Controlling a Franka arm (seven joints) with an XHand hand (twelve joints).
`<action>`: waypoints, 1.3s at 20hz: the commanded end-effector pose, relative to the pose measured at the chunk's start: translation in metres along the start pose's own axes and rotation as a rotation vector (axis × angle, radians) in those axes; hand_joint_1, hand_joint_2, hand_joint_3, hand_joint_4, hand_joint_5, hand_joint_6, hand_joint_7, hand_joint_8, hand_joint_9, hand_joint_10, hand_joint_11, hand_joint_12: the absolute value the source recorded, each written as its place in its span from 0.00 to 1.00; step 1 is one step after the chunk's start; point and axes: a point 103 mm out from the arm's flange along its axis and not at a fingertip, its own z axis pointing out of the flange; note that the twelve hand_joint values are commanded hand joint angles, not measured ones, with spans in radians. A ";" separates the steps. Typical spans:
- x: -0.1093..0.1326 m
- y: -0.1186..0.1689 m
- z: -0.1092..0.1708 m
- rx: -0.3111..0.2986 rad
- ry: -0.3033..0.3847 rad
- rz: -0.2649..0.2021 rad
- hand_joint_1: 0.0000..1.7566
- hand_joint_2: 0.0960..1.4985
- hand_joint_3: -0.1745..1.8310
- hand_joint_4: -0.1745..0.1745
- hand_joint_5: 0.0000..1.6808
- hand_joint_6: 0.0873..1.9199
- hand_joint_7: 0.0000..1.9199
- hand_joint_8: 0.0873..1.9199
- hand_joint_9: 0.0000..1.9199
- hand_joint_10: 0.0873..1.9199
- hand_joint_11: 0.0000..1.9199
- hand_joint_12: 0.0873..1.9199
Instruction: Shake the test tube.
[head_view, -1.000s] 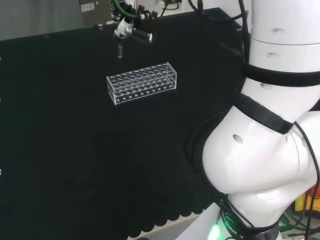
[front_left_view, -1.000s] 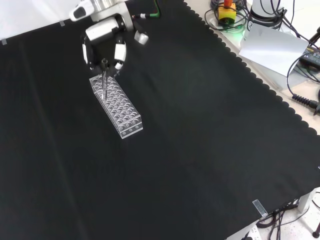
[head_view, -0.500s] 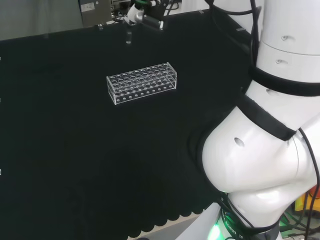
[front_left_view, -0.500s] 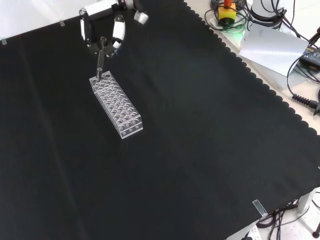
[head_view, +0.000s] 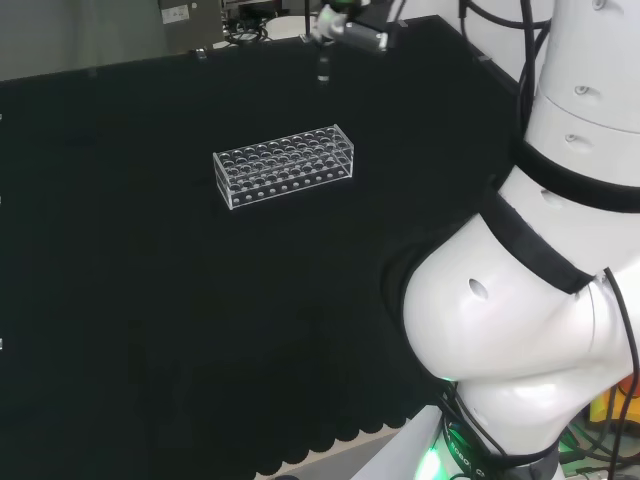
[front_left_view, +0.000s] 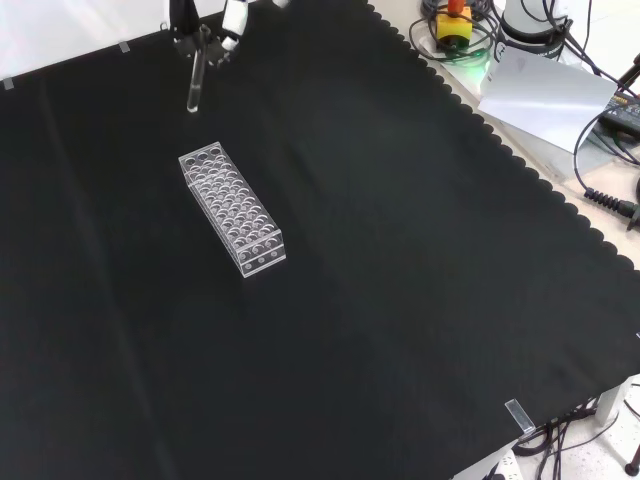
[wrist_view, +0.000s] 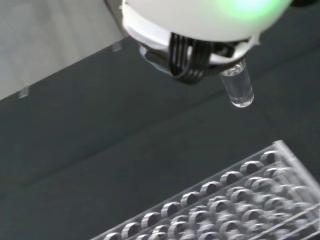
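One test tube (front_left_view: 193, 85) hangs from partly cropped fingers (front_left_view: 232, 20), seemingly pinched.

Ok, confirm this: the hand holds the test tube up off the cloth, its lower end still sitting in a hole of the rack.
Not quite. The hand does hold the test tube up off the cloth, but its lower end hangs free, clear of the rack. The front view shows dark cloth between the two.
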 end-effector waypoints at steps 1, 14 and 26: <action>-0.088 -0.006 -0.046 -0.054 -0.175 0.120 0.81 0.38 0.39 0.00 0.80 0.22 0.74 0.26 0.73 0.13 0.62 0.44; -0.136 -0.010 -0.099 -0.146 -0.400 0.185 0.81 0.38 0.39 0.00 0.80 0.21 0.74 0.27 0.72 0.13 0.62 0.45; -0.073 -0.008 -0.062 -0.107 -0.305 0.059 0.81 0.39 0.39 0.00 0.79 0.21 0.74 0.27 0.72 0.13 0.62 0.45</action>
